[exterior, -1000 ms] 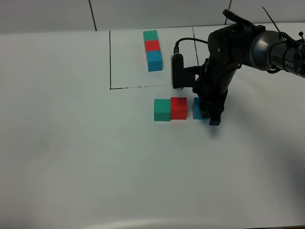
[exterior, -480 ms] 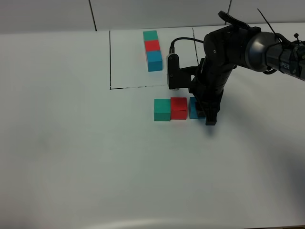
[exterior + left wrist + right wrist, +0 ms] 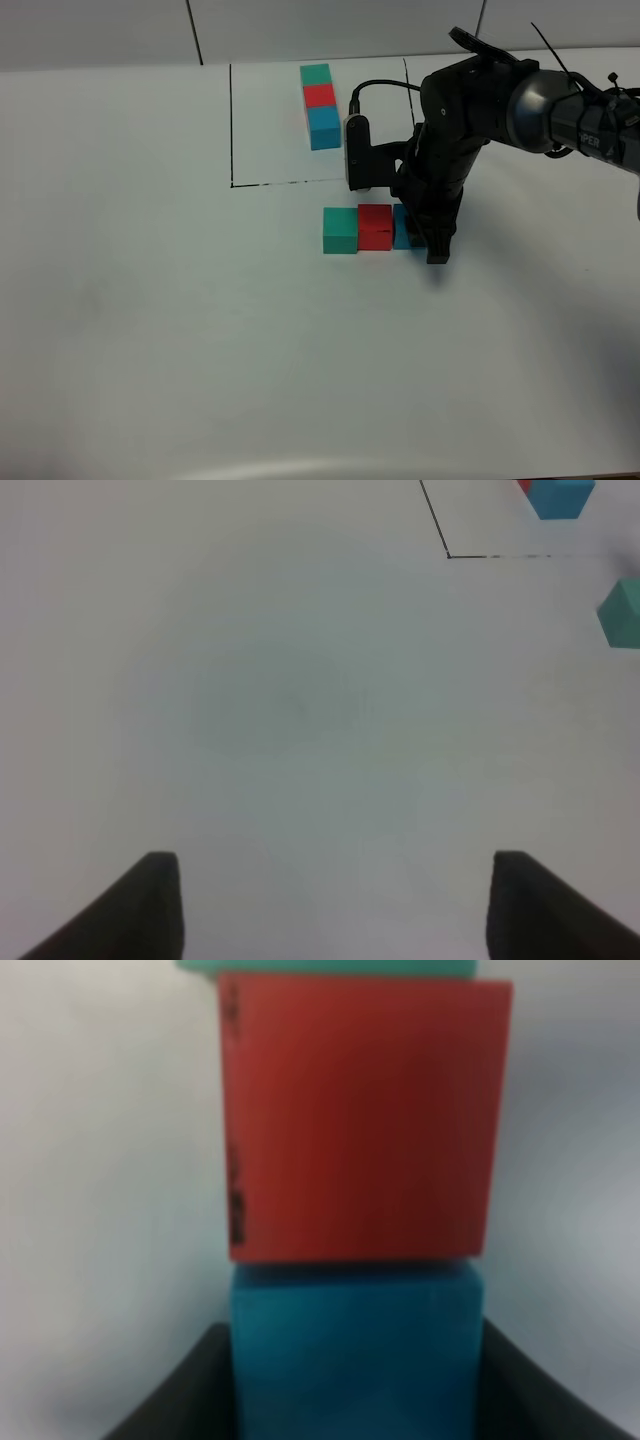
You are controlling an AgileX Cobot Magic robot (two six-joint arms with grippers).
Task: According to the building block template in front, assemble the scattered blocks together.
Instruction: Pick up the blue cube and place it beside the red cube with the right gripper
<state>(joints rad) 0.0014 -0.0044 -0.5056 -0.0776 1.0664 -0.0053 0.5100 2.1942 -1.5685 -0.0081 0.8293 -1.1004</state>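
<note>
**Inspector:** Position of the loose cubes?

**Assessor:** On the counter [image 3: 150, 300], just outside the drawn black frame. The green block [image 3: 340, 230] and red block [image 3: 375, 227] sit side by side, faces touching. The blue block [image 3: 355, 1350] is against the red one's far side. The right wrist view shows only a thin dark seam between them.

**Inspector:** And the hands?

**Assessor:** The right hand [image 3: 421, 241] is pinching the blue block, with a dark finger on each flank. The left hand [image 3: 335, 910] is spread over bare counter with nothing between its fingers, well away from the work.

**Inspector:** Does it conform to the template row [image 3: 320, 105]?

**Assessor:** The order matches: green, red, blue. In my judgement the step in hand is seating the last cube.

**Inspector:** Recommendations?

**Assessor:**
- Press the blue block flush along the line of the row and no further, since an overshoot would shove the red and green out of line.
- Check that the side edges run level with the red block's before letting go.
- Open the fingers squarely and lift straight up, so neither finger drags the cube or clips its neighbour.
</note>
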